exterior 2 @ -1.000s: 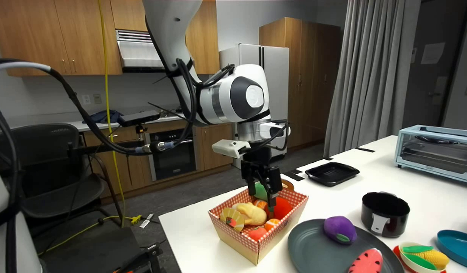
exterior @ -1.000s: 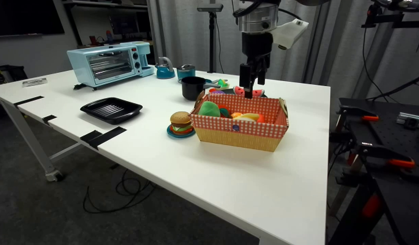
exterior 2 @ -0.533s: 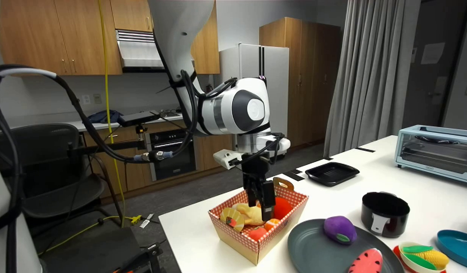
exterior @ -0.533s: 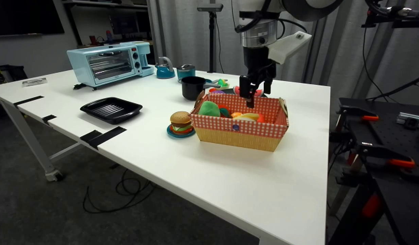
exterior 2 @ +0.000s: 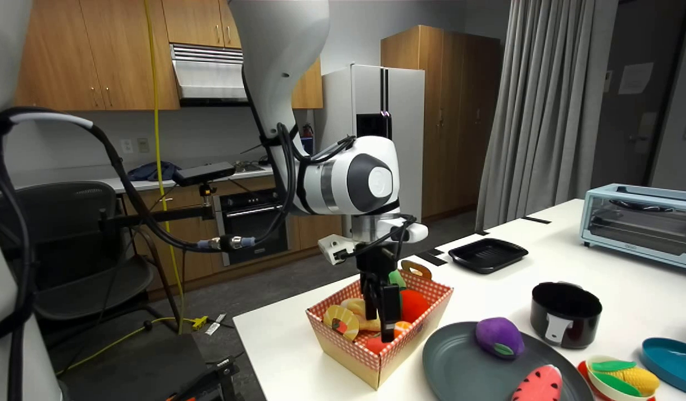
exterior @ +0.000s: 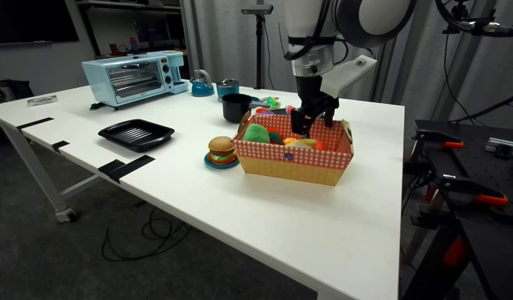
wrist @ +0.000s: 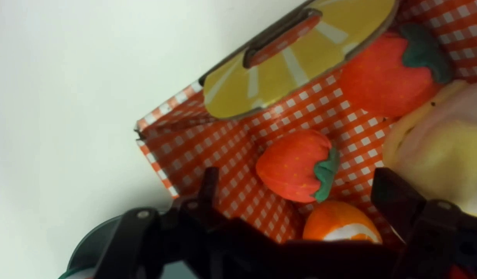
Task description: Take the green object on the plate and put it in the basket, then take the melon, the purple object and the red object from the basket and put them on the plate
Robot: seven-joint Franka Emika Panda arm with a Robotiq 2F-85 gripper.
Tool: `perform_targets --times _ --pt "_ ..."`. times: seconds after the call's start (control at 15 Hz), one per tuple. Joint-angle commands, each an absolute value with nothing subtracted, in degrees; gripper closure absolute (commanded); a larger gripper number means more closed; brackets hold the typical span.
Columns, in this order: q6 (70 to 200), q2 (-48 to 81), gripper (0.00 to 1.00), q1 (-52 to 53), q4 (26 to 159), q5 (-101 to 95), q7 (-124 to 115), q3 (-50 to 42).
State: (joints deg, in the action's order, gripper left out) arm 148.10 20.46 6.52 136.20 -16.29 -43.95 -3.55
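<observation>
Fingers spread, the claw point(wrist: 296, 174) hangs over the checked basket point(exterior: 289, 170), with a strawberry point(wrist: 290, 166), likely the red object wanted, lying below the gap between its fingertips. The grasp would best come straight down, one finger slipping between strawberry and basket wall, the other kept off the pale yellow toy point(wrist: 436, 159) near its tip, and the orange point(wrist: 339, 221) just beside the strawberry left undisturbed. A soft squeeze and a lift above the rim should precede the carry to the plate point(exterior 2: 471, 381) near the claw, outside the basket, where the purple fruit point(exterior 2: 499, 336) and watermelon slice point(exterior 2: 539, 384) lie.
</observation>
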Motion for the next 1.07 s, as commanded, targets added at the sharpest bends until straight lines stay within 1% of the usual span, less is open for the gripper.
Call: perform_targets --times 0.0,0.33,0.4,0.53,0.67,0.8,1.0 --pt "147.6 24.1 0.0 7.8 132.9 -13.4 -44.7 -5.0" --pt "147.4 28.3 0.0 9.3 129.5 -10.9 -47.7 -6.1" --pt "147.5 29.1 0.07 9.6 128.9 -10.6 -48.3 -6.3" --pt "147.5 30.3 0.32 10.2 127.8 -10.2 -49.1 -6.6" --pt "147.4 31.4 0.51 10.6 127.0 -10.0 -49.6 -7.0" --pt "147.5 32.0 0.67 10.6 126.4 -10.2 -49.5 -7.5" --pt "147.5 32.0 0.87 10.6 125.8 -10.6 -49.1 -8.5"
